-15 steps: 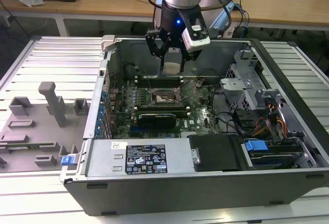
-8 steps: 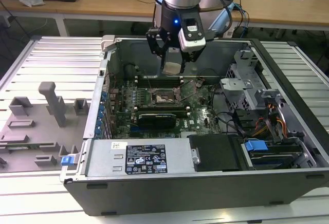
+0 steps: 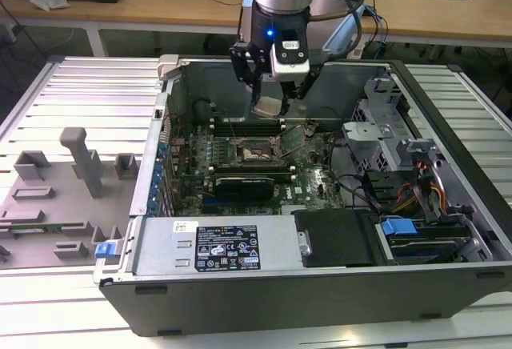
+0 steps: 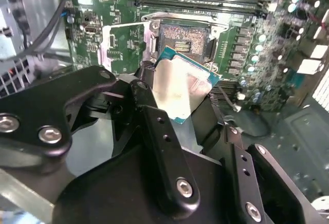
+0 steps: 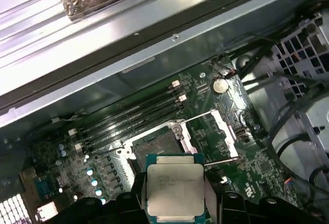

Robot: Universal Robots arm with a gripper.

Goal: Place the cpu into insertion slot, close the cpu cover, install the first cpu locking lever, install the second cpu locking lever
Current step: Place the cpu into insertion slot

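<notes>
— Pale silver-beige metal, flat and square: the cpu [image 3: 268, 109] is pinched by its edges between the black fingers of the gripper [image 3: 276, 95], which is closed to the chip's width.
— Where is it?
— In the exterior view it hangs clear above the green motherboard [image 3: 314, 178], with the bare socket [image 3: 254, 154] at six o'clock from it.
— And the edges?
— The cpu cover [image 5: 226, 129], a thin metal frame, stands open beside the socket. Long memory slots [image 3: 248, 125] line its twelve o'clock side, and the case walls [image 3: 164, 165] are well apart.
</notes>
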